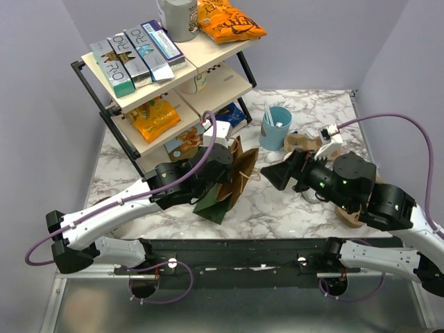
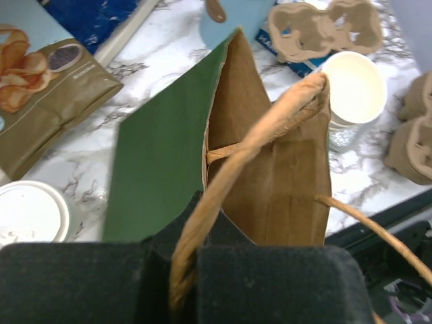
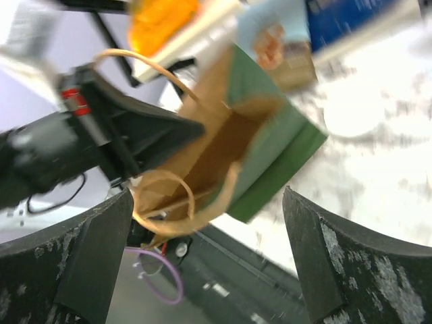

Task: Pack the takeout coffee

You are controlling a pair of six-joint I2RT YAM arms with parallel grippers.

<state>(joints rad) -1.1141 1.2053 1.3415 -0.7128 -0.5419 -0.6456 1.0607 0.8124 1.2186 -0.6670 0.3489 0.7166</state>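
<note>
The takeout coffee (image 2: 30,212) shows as a round white lid at the lower left of the left wrist view, on the marble beside the bag. It appears again as a blurred white disc (image 3: 352,108) in the right wrist view. In the top view the left arm hides it. A green and brown paper bag (image 1: 232,182) hangs with its mouth open (image 3: 223,145). My left gripper (image 2: 185,270) is shut on the bag's twisted paper handle (image 2: 263,131). My right gripper (image 1: 277,175) is open just right of the bag, with nothing between its fingers (image 3: 101,250).
A light blue cup (image 1: 275,127) with white sticks and brown pulp cup carriers (image 1: 305,142) stand behind the right gripper. A lidless cream cup stack (image 2: 351,88) is right of the bag. The black-framed shelf (image 1: 166,76) with pale boards and snacks fills the back left. A brown snack pouch (image 2: 47,101) lies by the shelf.
</note>
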